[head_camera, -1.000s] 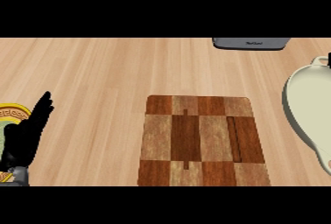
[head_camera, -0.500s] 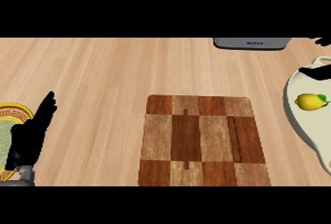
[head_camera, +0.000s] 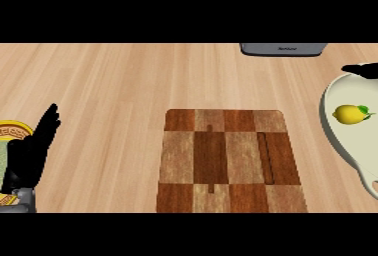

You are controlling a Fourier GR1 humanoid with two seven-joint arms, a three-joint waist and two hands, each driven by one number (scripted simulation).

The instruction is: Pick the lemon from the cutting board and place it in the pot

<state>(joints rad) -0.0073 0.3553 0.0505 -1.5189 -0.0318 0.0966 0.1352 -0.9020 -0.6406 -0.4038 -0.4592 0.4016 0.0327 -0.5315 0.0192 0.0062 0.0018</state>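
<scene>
A yellow lemon (head_camera: 351, 114) with a small green leaf lies inside the pale cream pot (head_camera: 336, 135) at the right edge. The checkered wooden cutting board (head_camera: 227, 154) in the middle has nothing on it. Just past the pot's far rim, at the right edge, black fingers of my right hand (head_camera: 362, 70) show; their pose is not clear. At the left edge my left hand (head_camera: 31, 150) rests open, fingers pointing up.
A round yellow-rimmed object (head_camera: 13, 132) sits partly behind my left hand at the left edge. A dark grey appliance (head_camera: 283, 48) stands at the counter's far side, right of centre. Light wooden counter (head_camera: 111, 90) surrounds the board.
The lemon appeared in the pot half a second ago and stays there. My right hand has moved toward the pot's far rim. The view has shifted slightly; the left hand stays put.
</scene>
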